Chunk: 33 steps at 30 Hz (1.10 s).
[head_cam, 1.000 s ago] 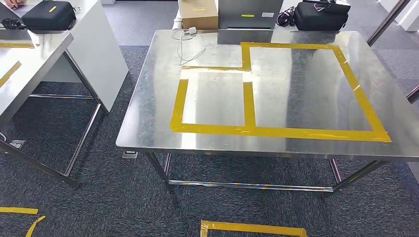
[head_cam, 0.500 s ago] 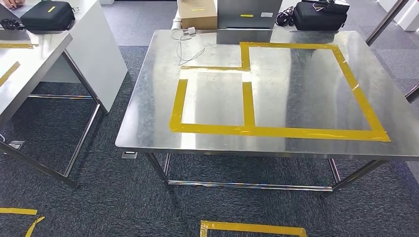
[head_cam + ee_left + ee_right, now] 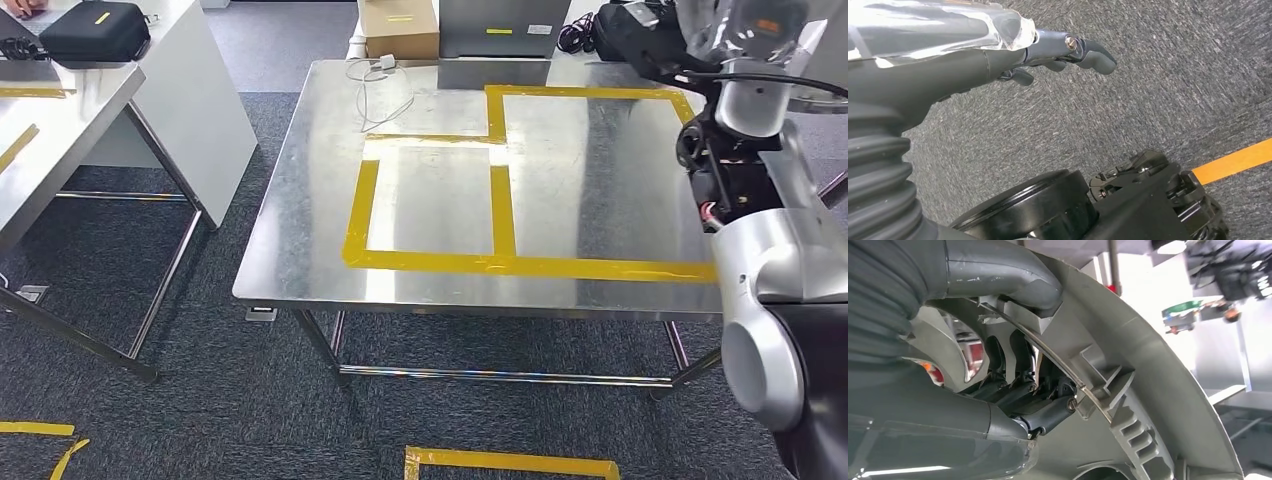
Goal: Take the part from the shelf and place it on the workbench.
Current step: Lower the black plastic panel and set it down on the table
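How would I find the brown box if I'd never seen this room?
Start at the big shiny metal workbench with yellow tape on it. Look past its far edge, near the white cable. The cardboard box sits there, the only brown thing, beside a grey case.

A robotics lab: steel workbench (image 3: 300,220) marked with yellow tape (image 3: 520,266), grey carpet (image 3: 200,400), equipment cases (image 3: 95,30).
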### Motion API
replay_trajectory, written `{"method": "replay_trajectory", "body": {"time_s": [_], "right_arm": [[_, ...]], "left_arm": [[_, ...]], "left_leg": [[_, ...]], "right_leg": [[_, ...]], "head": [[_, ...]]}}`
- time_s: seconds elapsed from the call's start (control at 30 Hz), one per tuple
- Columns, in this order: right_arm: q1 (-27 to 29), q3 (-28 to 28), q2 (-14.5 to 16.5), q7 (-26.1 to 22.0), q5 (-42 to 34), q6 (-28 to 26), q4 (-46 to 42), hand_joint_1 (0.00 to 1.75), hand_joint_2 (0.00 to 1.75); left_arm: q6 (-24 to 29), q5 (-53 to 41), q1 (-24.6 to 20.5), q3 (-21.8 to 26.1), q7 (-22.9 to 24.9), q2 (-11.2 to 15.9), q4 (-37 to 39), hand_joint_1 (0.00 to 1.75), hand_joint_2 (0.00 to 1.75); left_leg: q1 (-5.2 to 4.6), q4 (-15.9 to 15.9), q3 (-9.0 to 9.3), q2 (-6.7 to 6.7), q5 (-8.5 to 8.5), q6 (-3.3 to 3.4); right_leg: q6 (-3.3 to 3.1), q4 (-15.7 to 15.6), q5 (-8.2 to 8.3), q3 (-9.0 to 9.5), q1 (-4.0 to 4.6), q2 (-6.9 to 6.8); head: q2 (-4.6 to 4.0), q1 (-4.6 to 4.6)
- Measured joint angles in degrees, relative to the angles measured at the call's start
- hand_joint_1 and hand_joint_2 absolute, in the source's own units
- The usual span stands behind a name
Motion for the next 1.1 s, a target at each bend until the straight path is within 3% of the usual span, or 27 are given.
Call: {"method": "replay_trajectory", "body": {"time_s": [0.23,0.47,0.63,0.83,1.1], "right_arm": [[4.24,2.80,9.68,0.84,1.93,-0.09,0.85,1.75,1.75],[7.53,3.63,15.15,0.21,1.29,1.14,2.05,1.75,1.75],[10.36,3.53,16.14,0.20,0.34,1.82,2.76,1.75,1.75],[13.40,2.52,15.77,1.33,-0.26,5.71,3.54,1.75,1.75],[16.56,1.00,15.25,2.39,-0.67,6.75,4.51,1.75,1.75]], "left_arm": [[-0.63,-0.79,-0.61,-0.72,0.29,0.13,0.00,0.00,1.75],[-0.19,-0.52,-0.53,-0.74,0.29,0.50,0.00,0.00,1.75],[0.37,-0.29,-0.23,-0.65,0.29,0.87,0.00,0.00,1.75],[1.10,-0.33,0.10,-0.39,0.38,1.16,0.00,0.00,1.75],[1.90,0.16,0.35,0.33,-0.93,1.27,0.00,0.00,1.75]], "left_leg": [[0.01,0.00,-0.05,-0.05,0.00,0.00],[0.01,0.00,-0.09,-0.08,-0.01,-0.01],[0.00,0.00,-0.11,-0.16,-0.01,-0.01],[0.00,0.00,-0.12,-0.21,-0.02,-0.01],[0.01,-0.01,-0.12,-0.22,-0.03,-0.02]], "right_leg": [[0.00,-0.02,0.00,-0.01,0.01,-0.03],[0.00,-0.08,-0.01,-0.01,0.01,-0.05],[0.00,-0.10,0.00,0.01,0.00,-0.12],[0.00,-0.12,0.00,0.00,0.00,-0.13],[0.00,-0.12,-0.01,-0.02,0.01,-0.12]], "head": [[0.00,0.01],[0.00,0.02],[0.00,0.02],[0.00,0.03],[0.00,0.02]]}}
